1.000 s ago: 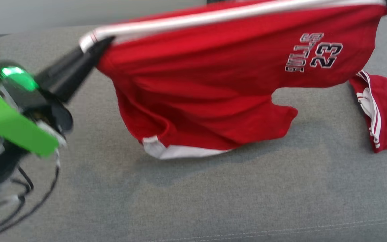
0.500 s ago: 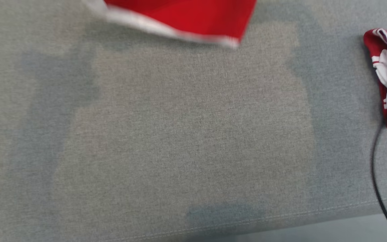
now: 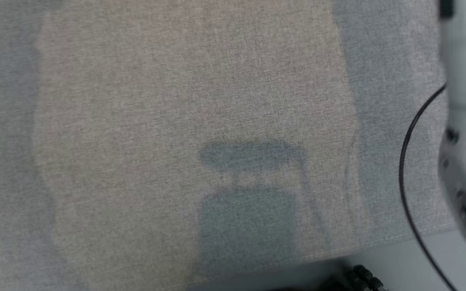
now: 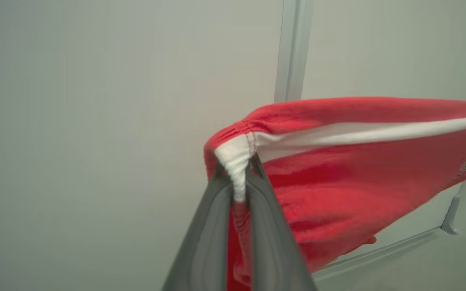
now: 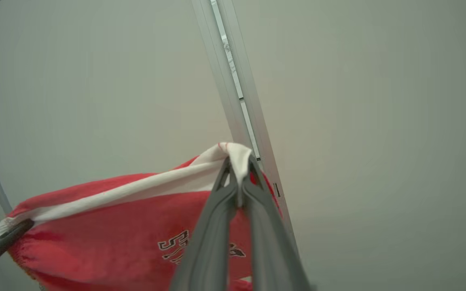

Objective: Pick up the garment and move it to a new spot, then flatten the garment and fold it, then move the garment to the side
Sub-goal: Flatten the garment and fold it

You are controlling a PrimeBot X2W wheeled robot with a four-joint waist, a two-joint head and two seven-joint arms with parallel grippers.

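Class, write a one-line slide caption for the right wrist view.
Right claw pinches the white-trimmed corner of a red garment, stretched toward the left claw.

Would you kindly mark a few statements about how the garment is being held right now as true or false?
1. The left gripper is shut on the white band of the garment. True.
2. The right gripper hangs open beside the garment. False: it is shut on the band's other end.
3. The garment is blue. False: it is red.
4. The band stretches between the two grippers. True.
5. A black cable shows against the grey fabric surface. True.
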